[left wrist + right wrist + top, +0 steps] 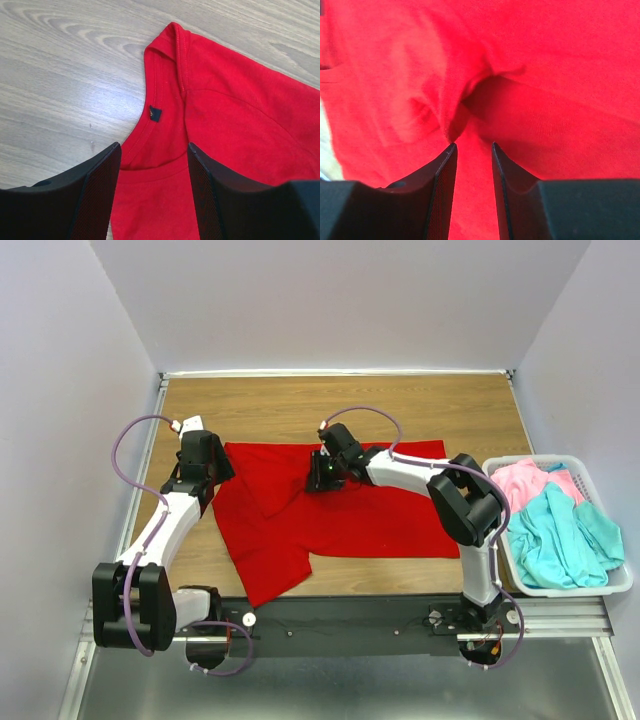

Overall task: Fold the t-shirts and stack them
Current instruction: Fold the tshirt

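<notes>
- Neckline grab pending: left gripper (154,147) spread above collar (159,85) of red t-shirt (360,525); should pinch the rim only.
- Mid-shirt pucker just beyond narrowed right gripper (472,145), not yet pinched; lift both evenly to avoid bunching.

The left arm (165,525) bends at its elbow by the near left corner, and its forearm runs far and slightly right, low over the worktop (400,405). Its wrist tips downward. The left gripper (210,480) points down with its jaws spread wide; in the left wrist view that gripper (154,162) grips nothing. The right arm (405,472) rises from its base at the near right to a raised elbow, then its forearm stretches left towards the middle. The right gripper (323,478) is angled down, and in the right wrist view the same gripper (473,150) has its jaws drawn close, not yet pinching a puckered fold of the shirt (545,100) just beyond them.
</notes>
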You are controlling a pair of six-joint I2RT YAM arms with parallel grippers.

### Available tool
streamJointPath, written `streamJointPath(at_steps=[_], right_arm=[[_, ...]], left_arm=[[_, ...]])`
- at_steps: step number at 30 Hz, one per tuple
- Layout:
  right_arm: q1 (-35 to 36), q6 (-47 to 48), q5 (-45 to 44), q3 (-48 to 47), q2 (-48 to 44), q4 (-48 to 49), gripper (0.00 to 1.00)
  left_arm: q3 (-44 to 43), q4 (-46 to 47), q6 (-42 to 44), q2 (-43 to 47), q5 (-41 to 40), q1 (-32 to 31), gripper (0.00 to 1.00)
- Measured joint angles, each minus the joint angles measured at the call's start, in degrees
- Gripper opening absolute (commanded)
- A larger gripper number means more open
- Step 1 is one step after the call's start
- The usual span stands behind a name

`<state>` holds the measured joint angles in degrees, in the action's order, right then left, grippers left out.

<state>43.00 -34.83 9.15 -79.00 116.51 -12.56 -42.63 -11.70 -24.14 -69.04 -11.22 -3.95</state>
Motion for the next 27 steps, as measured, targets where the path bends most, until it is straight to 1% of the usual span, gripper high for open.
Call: streamJointPath(at_steps=[8,27], right_arm=[[0.00,0.02,2.95,1.16,-0.13,7.39,0.41],[0.07,-0.70,4.74,3.76,-0.70,13.22,0.42]], left_arm=[[0.00,0.00,0.20,-0.04,0.37,0.00,0.63],[0.00,0.00,0.33,-0.74,0.42,0.00,0.63]])
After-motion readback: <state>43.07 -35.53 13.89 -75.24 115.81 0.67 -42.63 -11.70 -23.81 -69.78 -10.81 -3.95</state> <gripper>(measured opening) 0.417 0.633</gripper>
